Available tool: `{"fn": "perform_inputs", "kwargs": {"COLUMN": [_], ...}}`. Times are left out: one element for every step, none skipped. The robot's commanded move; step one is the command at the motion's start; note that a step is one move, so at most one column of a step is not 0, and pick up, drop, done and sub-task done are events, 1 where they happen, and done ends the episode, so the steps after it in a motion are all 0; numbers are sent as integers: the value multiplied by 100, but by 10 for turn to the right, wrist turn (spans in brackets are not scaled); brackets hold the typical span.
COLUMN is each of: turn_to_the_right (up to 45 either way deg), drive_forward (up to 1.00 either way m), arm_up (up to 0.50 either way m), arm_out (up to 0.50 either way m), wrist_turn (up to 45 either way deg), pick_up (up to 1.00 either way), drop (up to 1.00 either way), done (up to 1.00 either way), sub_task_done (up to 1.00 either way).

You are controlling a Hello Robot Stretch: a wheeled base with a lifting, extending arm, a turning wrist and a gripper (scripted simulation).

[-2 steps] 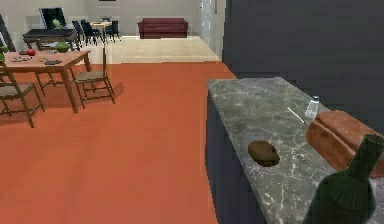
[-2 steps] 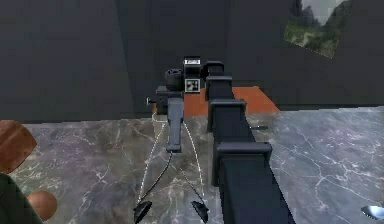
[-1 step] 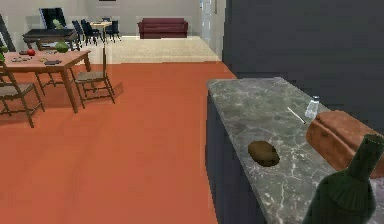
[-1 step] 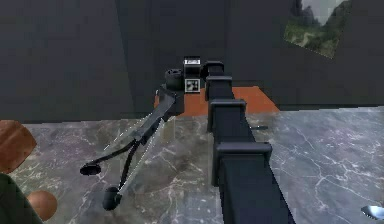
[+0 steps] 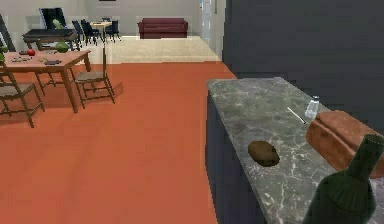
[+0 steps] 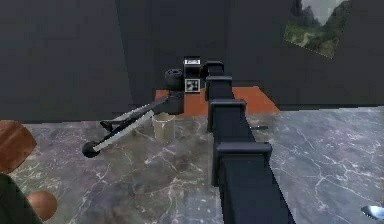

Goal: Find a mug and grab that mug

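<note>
My arm [image 6: 240,150] reaches out over the grey desk [image 6: 330,150], and my jaws' thin fingers [image 6: 120,131] point toward 8 o'clock. A small pale thing [image 6: 160,127], maybe the mug, stands on the desk right at the jaws, so I cannot tell if they hold anything or how wide they are. The forward view does not show it.
</note>
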Motion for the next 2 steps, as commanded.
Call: {"fn": "perform_inputs", "kwargs": {"turn_to_the_right": [0, 0], "drive_forward": [0, 0], "arm_up": [0, 0], "arm_out": [0, 0], "wrist_turn": [450, 210], "pick_up": [0, 0], "drop": [0, 0], "done": [0, 0], "sub_task_done": [0, 0]}}
